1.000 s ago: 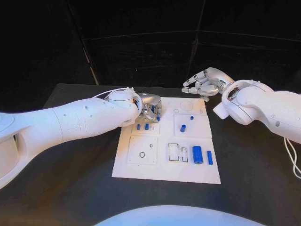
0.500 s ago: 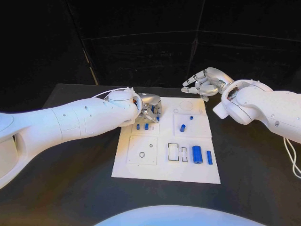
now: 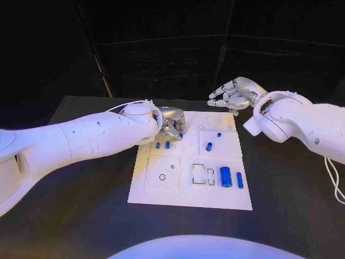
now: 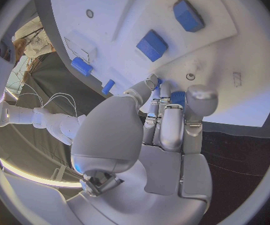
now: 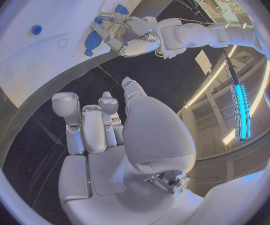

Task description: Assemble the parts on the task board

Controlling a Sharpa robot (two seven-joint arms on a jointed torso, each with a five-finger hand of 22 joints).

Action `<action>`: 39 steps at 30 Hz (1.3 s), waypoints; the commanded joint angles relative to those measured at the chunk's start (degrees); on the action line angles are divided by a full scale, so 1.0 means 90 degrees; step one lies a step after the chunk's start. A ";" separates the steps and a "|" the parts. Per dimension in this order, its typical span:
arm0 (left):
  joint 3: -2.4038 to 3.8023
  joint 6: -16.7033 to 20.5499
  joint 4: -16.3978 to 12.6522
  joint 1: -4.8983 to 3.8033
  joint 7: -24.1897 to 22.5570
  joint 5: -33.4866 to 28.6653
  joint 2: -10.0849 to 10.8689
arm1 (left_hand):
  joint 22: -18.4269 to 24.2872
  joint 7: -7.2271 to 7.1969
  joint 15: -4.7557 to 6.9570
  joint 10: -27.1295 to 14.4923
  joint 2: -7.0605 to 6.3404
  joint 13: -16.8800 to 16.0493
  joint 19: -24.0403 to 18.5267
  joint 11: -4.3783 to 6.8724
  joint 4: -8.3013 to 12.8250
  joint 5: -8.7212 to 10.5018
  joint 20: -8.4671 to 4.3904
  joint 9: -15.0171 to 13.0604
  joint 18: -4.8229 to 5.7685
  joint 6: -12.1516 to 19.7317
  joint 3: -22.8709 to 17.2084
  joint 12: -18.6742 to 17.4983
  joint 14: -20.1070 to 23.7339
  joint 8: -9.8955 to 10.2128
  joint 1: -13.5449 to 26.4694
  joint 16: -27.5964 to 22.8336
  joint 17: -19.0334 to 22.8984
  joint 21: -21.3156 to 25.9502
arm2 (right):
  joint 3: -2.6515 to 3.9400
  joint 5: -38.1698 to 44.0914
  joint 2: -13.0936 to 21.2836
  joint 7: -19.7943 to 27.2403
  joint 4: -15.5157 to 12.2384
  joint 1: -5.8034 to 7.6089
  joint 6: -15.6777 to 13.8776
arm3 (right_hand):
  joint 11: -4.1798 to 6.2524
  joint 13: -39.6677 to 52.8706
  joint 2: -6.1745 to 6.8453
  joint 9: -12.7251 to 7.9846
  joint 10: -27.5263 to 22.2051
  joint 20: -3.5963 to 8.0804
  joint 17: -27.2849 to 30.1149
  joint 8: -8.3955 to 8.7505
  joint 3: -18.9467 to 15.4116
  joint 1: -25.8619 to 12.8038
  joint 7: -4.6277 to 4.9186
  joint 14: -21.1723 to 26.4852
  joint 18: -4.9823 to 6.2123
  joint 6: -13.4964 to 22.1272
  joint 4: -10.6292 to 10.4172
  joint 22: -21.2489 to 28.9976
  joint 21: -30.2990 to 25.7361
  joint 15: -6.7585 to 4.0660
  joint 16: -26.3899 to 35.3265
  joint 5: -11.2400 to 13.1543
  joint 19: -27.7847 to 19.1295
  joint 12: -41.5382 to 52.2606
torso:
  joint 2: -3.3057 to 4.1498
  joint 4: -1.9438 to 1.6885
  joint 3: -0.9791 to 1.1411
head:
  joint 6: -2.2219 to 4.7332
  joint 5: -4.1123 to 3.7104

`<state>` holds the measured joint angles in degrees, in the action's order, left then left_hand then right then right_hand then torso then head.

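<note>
The task board (image 3: pixel 190 183) lies flat at the middle of the black table (image 3: pixel 79 216). Near edge: bare white surface. Next row back: a square outline with a small ring at left, two upright rectangular slots at centre, then a thick blue cylinder (image 3: pixel 226 177) and a thinner blue pin (image 3: pixel 240 180) lying side by side, close but apart, at right. Middle row: two short blue pegs (image 3: pixel 163 144) standing beside each other at left; one slanted blue piece (image 3: pixel 209 146) and a small blue stud (image 3: pixel 219 135) in the right-hand panel.

The left hand (image 3: pixel 171 124) sits over the board's far left corner, fingers pointed down. In the left wrist view its fingertips (image 4: pixel 154 81) are drawn close together on a blue part (image 4: pixel 177 98) at the board surface; whether the part is actually pinched cannot be told. The two blue pegs (image 4: pixel 169 30) lie just beyond the fingertips.

The right hand (image 3: pixel 233 95) hovers off the board past its far right corner, fingers loosely curled and apart, holding nothing.
</note>
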<state>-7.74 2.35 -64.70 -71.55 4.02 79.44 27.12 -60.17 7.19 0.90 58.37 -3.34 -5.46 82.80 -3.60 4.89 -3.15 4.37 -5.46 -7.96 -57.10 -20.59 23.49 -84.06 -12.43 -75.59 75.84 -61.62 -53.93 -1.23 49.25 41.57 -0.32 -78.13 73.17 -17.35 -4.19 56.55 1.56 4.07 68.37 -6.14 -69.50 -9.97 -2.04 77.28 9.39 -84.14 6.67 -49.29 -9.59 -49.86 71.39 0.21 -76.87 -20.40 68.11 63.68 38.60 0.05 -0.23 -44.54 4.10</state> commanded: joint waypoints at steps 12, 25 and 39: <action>-0.0022 0.0216 -0.0010 0.0036 -0.0211 -0.0279 0.0015 | -0.0109 -0.0061 0.0107 0.0332 0.0178 0.0046 0.0060 0.0069 0.0027 0.0044 -0.0062 -0.0018 0.0116 -0.0318 -0.0205 -0.0083 -0.0108 -0.0053 -0.0034 0.0019 0.0002 -0.0144 | 0.0004 -0.0018 -0.0013 0.0061 0.0006 0.0011 0.0020 | -0.0012 0.0006 -0.0068 -0.0007 0.0009 0.0014 -0.0009 -0.0036 -0.0033 0.0014 0.0005 -0.0170 0.0116 0.0054 -0.0013 -0.0003 -0.0042 -0.0045 0.0024 -0.0026 -0.0034 -0.0004 | -0.0003 -0.0002 -0.0004 | 0.0016 -0.0008; 0.0114 0.0636 -0.0279 0.0026 -0.0262 -0.0588 0.0299 | -0.0148 -0.0036 0.0097 0.0354 0.0130 0.0079 0.0068 0.0051 0.0063 0.0042 -0.0065 0.0006 0.0128 -0.0305 -0.0245 -0.0160 -0.0105 0.0009 -0.0032 0.0013 0.0029 -0.0182 | 0.0004 -0.0018 0.0008 0.0058 0.0011 0.0011 0.0020 | -0.0012 0.0006 -0.0068 -0.0007 0.0009 0.0014 -0.0009 -0.0036 -0.0033 0.0014 0.0005 -0.0170 0.0116 0.0054 -0.0013 -0.0003 -0.0042 -0.0045 0.0024 -0.0026 -0.0034 -0.0004 | -0.0003 -0.0013 -0.0005 | 0.0043 -0.0013; 0.0337 0.0592 -0.0824 0.0015 -0.0117 -0.0608 0.0873 | -0.0169 -0.0027 0.0092 0.0372 0.0119 0.0089 0.0075 0.0046 0.0081 0.0042 -0.0064 0.0012 0.0134 -0.0318 -0.0270 -0.0185 -0.0108 0.0025 -0.0041 0.0020 0.0022 -0.0205 | 0.0004 -0.0018 0.0031 0.0054 0.0019 0.0011 0.0022 | -0.0012 0.0006 -0.0068 -0.0007 0.0009 0.0014 -0.0009 -0.0036 -0.0033 0.0014 0.0005 -0.0170 0.0116 0.0054 -0.0013 -0.0003 -0.0042 -0.0045 0.0024 -0.0026 -0.0034 -0.0004 | -0.0003 -0.0016 -0.0007 | 0.0070 -0.0001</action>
<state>-4.77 7.44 -71.76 -71.31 2.72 74.42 34.76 -61.64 6.86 1.33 61.34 -2.00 -4.70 83.26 -3.07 5.77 -3.14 3.90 -5.36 -7.09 -59.80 -22.71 22.19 -84.06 -12.61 -76.02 75.84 -61.37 -55.48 -1.23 49.25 41.81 -0.32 -77.95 73.17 -17.33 -4.19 56.55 1.56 4.07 68.37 -6.14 -69.50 -9.97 -2.04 77.28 9.39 -84.14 6.68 -49.29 -9.59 -49.86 71.39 0.21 -76.87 -20.39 68.10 63.67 38.54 -0.08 -0.26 -43.93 4.14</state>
